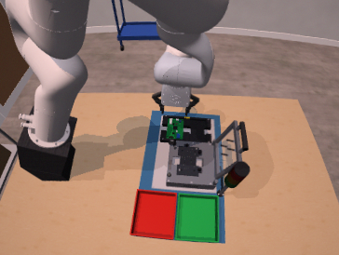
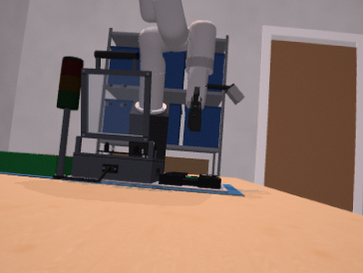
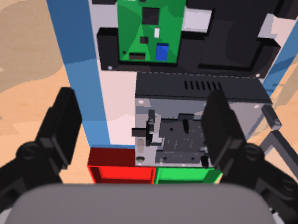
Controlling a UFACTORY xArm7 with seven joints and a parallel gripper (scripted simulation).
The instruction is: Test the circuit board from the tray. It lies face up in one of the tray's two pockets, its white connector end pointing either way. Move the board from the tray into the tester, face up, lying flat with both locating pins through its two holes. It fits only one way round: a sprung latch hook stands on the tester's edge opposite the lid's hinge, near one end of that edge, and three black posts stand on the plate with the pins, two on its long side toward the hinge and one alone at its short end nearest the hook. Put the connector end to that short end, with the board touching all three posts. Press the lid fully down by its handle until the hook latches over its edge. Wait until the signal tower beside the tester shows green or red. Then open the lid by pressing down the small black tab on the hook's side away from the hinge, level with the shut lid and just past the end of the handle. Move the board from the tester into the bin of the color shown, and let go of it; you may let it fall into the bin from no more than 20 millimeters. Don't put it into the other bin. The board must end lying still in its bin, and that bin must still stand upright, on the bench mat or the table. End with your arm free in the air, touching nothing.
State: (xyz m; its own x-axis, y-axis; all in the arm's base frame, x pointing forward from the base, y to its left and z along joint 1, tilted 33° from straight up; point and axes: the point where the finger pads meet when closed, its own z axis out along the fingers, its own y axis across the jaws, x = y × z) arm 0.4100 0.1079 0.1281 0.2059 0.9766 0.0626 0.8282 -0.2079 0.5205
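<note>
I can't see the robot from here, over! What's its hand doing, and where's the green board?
Gripper open, fingers empty, above the tray. Circuit board in the tray's pocket. Tester lid up, nothing blocking.

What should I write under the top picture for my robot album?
Open end effector hovers above the green board in its tray, tester lid up.

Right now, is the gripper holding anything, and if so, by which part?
Nothing is held. The gripper is open, its fingers spread wide in the air above the tray. The circuit board lies in its tray pocket.
</note>
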